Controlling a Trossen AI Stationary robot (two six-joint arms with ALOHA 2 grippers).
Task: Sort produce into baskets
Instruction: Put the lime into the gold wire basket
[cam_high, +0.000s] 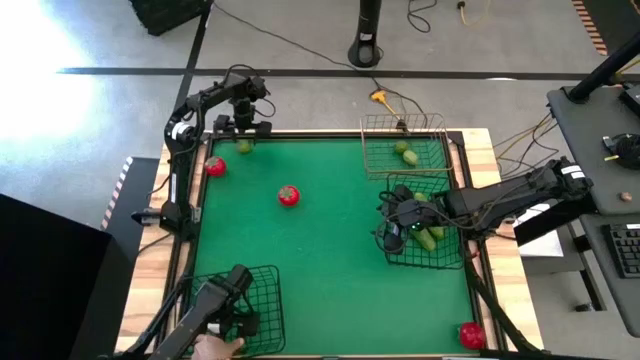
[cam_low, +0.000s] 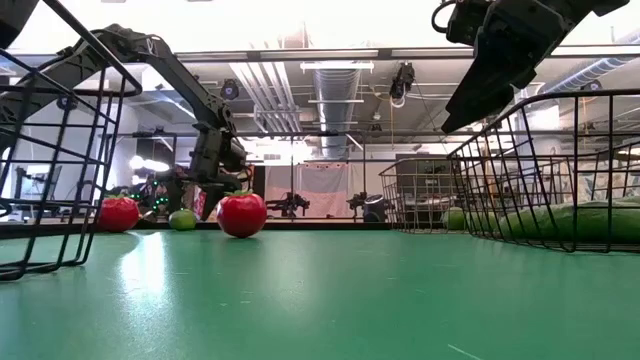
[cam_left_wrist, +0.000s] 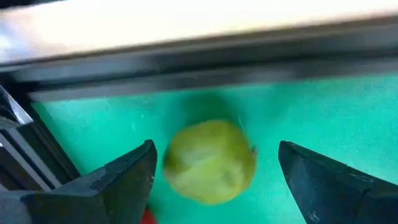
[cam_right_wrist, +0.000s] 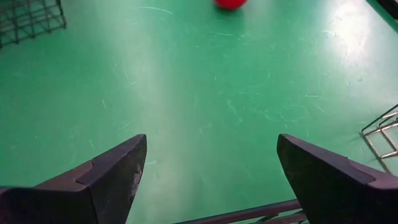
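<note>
The left gripper (cam_high: 243, 133) hangs at the mat's upper-left edge, fingers spread around a light-green fruit (cam_left_wrist: 210, 160) without touching. The right gripper (cam_high: 393, 228), wide and empty, sits over the black basket (cam_high: 455, 262) rim at right; open green mat (cam_high: 330, 270) lies between

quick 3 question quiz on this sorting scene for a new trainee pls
1. True or false: the left claw is shut on the light-green fruit.
2. How many red pieces lie outside any basket?
3. Which basket is the right claw over: A tan, B black one with the cucumbers, C black one at the near left corner?

Key: 1 false, its jaws are open around it. 2 three. 3 B.
</note>
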